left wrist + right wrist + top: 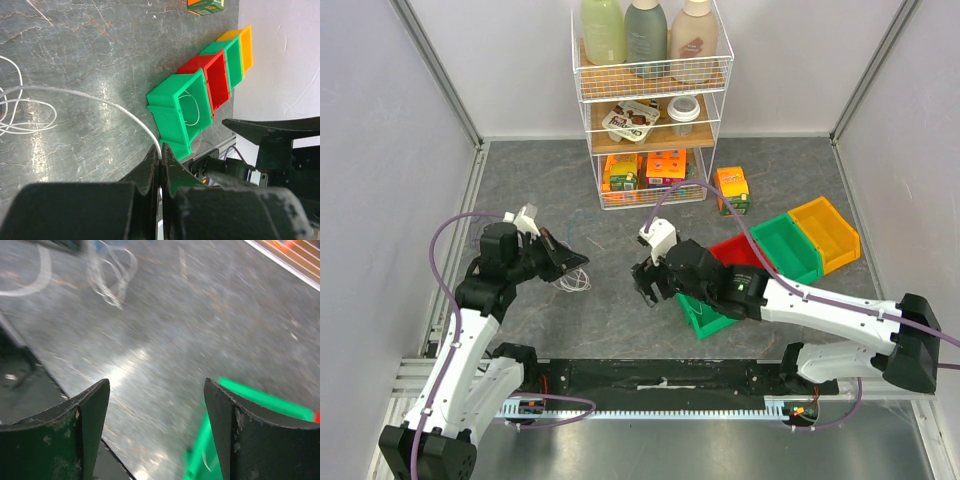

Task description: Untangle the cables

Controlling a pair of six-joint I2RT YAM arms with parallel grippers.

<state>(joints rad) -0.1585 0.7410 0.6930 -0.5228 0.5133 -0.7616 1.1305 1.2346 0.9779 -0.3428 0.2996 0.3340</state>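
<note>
A bundle of thin white cables point(576, 280) lies in loose loops on the grey table, just below my left gripper point(570, 264). In the left wrist view my left gripper point(161, 148) is shut on one white cable point(100, 98), which arcs away to the loops point(25, 117) at the left edge. My right gripper point(646, 286) is open and empty over the table, right of the bundle. The right wrist view is blurred; my right gripper point(156, 385) is wide open there, with the white loops point(110, 277) far ahead. Another white cable point(191, 107) lies in the near green bin point(175, 112).
A row of bins runs to the right: near green bin point(700, 318), red point(735, 250), green point(785, 245), yellow point(825, 230). A white wire rack point(650, 100) with bottles and boxes stands at the back. An orange box point(732, 188) lies beside it.
</note>
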